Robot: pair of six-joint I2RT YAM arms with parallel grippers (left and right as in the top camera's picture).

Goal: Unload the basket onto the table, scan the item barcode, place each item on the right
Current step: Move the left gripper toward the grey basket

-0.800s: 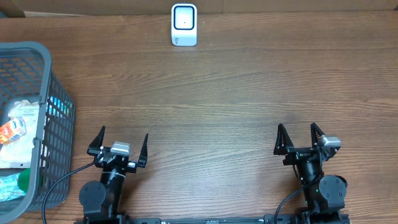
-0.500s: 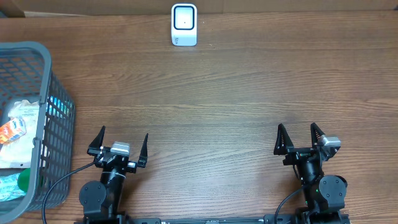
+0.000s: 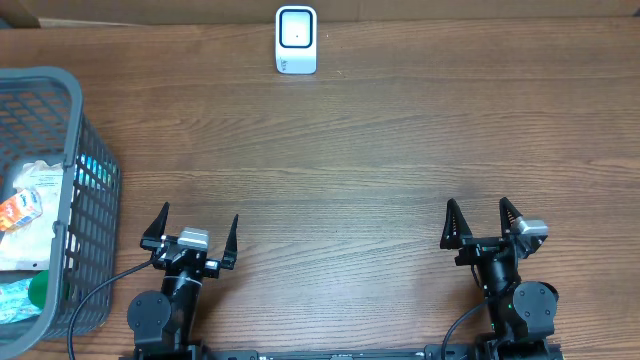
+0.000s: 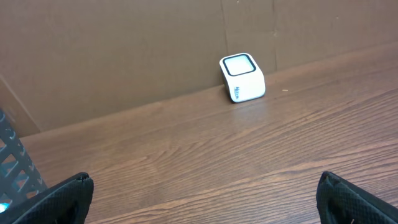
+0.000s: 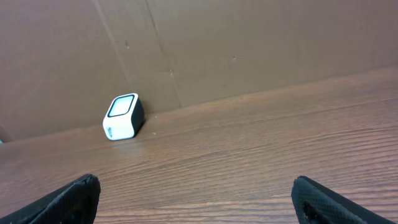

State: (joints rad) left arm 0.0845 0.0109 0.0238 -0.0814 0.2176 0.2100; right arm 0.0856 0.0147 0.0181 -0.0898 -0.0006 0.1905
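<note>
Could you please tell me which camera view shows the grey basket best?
The overhead view: most of the grey basket shows, rim and mesh wall. The left wrist view catches only a sliver of mesh; the right wrist view shows none.

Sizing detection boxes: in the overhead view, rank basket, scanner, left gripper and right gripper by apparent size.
1. Basket, largest, though cut off at the frame edge.
2. Left gripper and right gripper: look alike, not ranked.
3. Scanner, smallest.
</note>
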